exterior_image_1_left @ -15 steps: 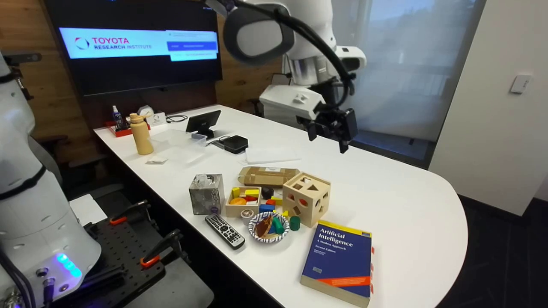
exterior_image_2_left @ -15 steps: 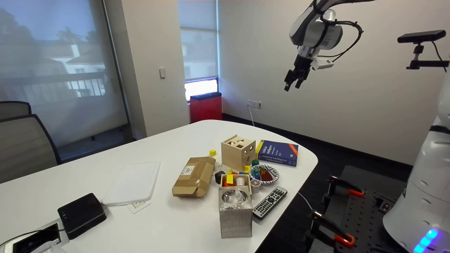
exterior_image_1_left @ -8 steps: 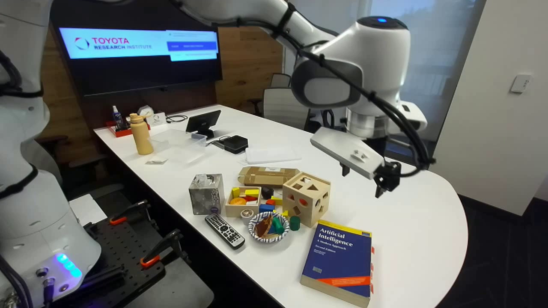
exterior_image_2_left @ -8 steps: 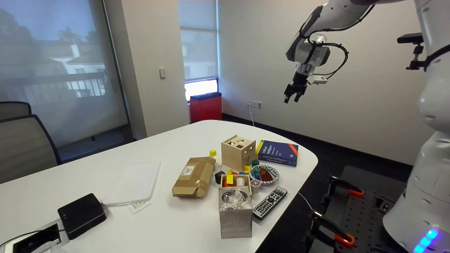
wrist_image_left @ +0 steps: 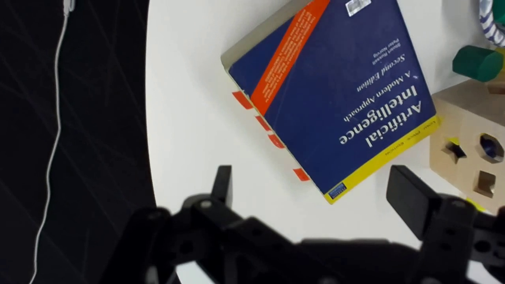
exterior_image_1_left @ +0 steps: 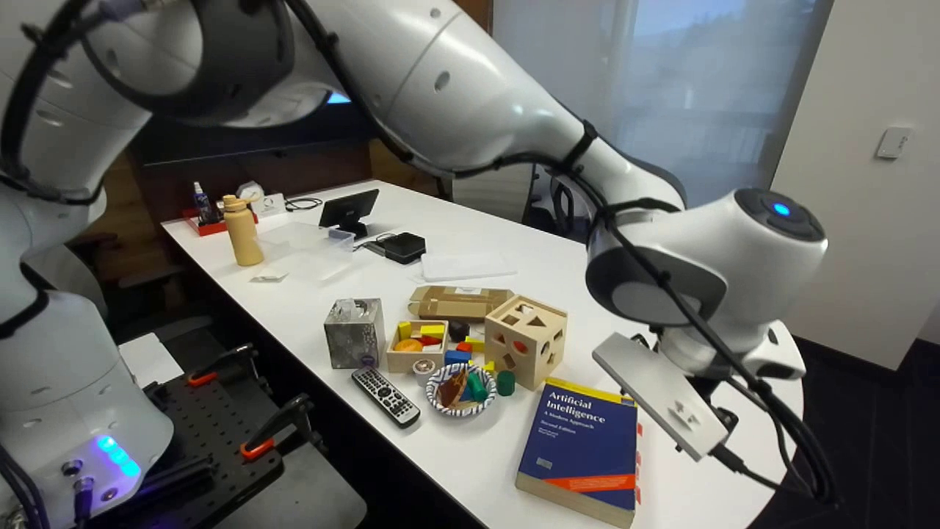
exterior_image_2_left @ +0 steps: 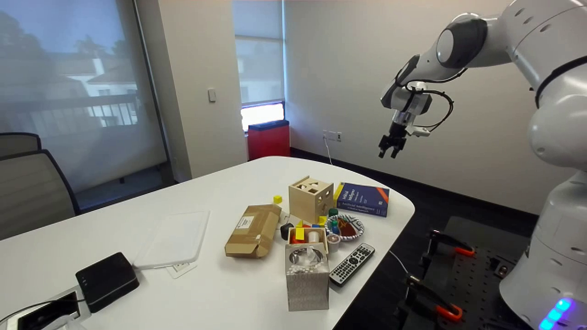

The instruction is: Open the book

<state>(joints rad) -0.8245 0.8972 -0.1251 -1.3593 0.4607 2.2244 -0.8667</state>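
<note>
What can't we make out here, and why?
Inside pages of the thick dark blue paperback book: hidden under its closed cover, all views.
Fine print on its orange band: too small and blurred, wrist view.
Round blue and white bowl: cut off by the top right corner, wrist view.
Black wall screen: mostly hidden behind the white robot arm, in an exterior view.

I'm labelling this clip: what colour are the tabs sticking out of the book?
The tabs on the book are red-orange, clearest in the wrist view.
</note>
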